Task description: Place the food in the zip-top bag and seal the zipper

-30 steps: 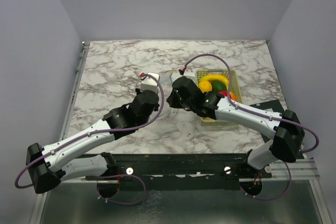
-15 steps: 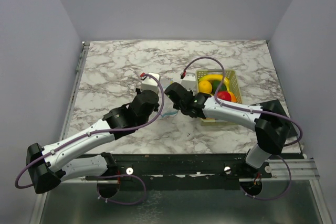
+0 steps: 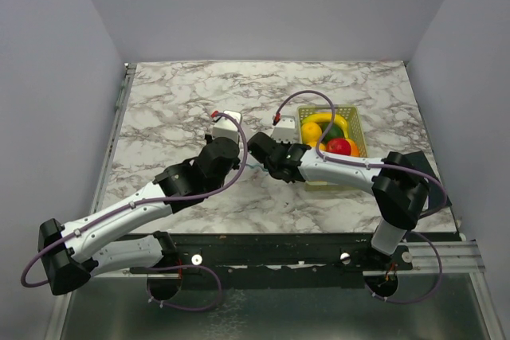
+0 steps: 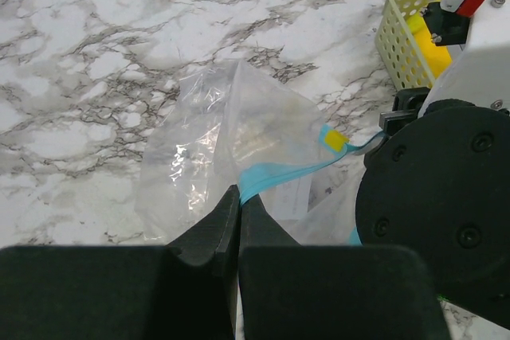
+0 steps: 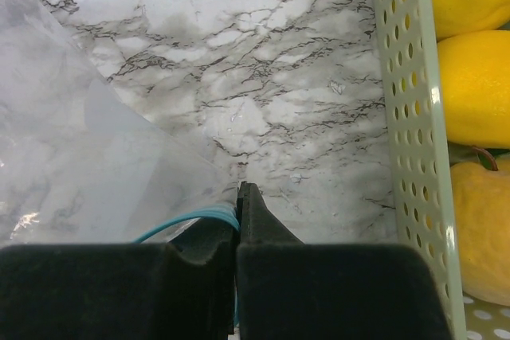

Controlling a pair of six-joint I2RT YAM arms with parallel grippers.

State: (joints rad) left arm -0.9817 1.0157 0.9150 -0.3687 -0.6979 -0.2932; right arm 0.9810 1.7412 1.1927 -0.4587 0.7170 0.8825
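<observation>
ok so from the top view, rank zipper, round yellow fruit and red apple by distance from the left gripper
1. zipper, pinched in the left gripper
2. round yellow fruit, left end of the basket
3. red apple, farther right

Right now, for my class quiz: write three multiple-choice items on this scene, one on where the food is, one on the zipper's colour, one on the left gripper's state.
1. Where is the food?
A. in the slotted basket
B. inside the zip-top bag
C. spilled on the floor

2. What colour is the zipper?
A. red
B. black
C. light blue

3. What is the left gripper doing?
A. open over the basket
B. shut on the zipper
C. shut on a banana

Answers:
1 A, the fruits lie within the basket walls and the bag holds none.
2 C, the strip along the bag's mouth is light blue.
3 B, its fingers are pressed together with the strip between them.
</observation>
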